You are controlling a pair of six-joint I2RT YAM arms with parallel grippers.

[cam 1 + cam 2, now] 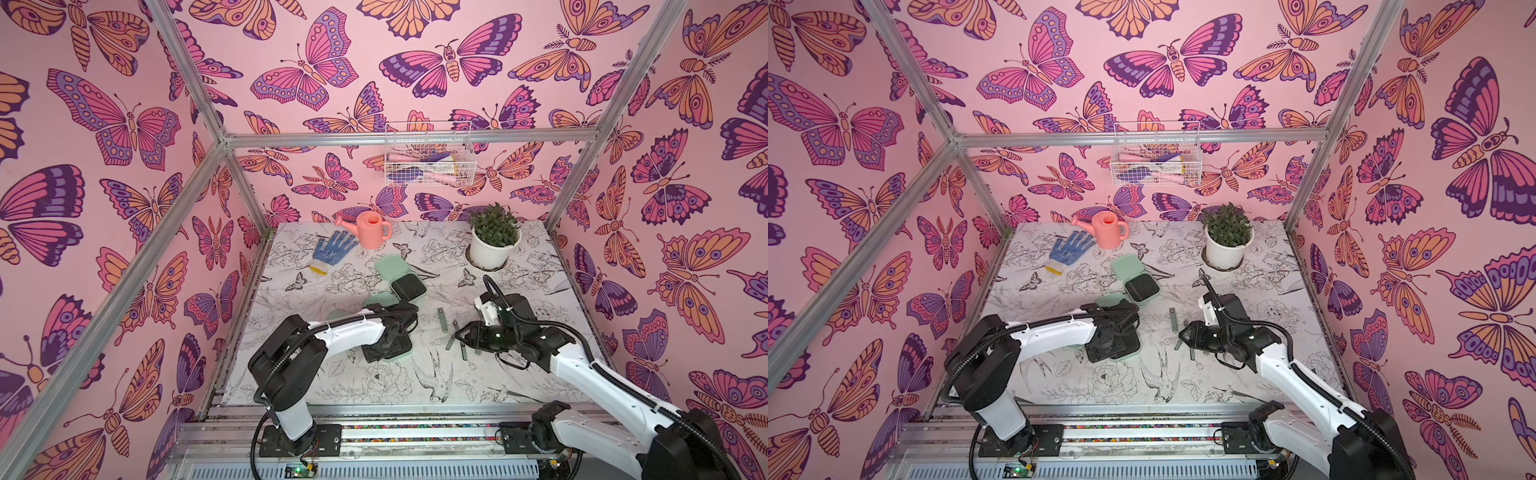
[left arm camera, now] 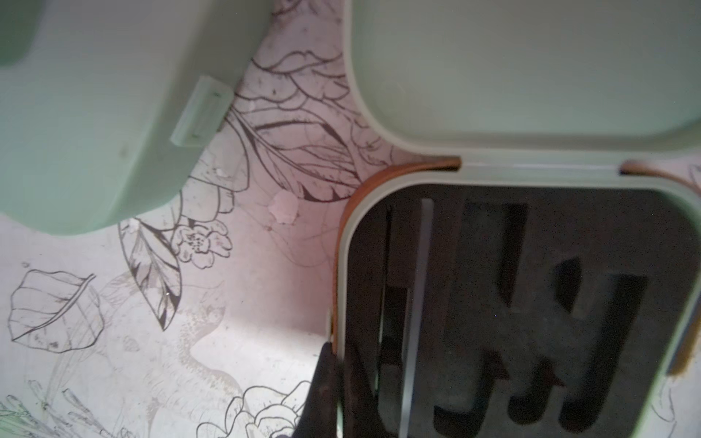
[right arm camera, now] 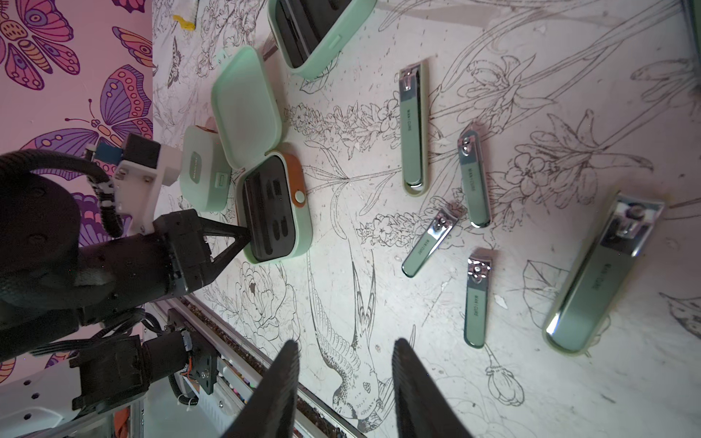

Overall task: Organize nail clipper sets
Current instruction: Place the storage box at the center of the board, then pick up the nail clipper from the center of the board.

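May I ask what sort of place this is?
Most likely a staged robot test booth dressed as a gardening corner: an aluminium frame carries butterfly wallpaper, the left arm and right arm are bolted to a rail, and a watering can and potted plant serve as props.

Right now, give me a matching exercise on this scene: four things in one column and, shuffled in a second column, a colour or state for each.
Column A
1. left gripper
2. right gripper
3. watering can
4. plant pot

Column B
a. white
b. open, holding nothing
c. shut on the rim of the orange-banded case
d. salmon pink

Pairs: 1-c, 2-b, 3-d, 4-a
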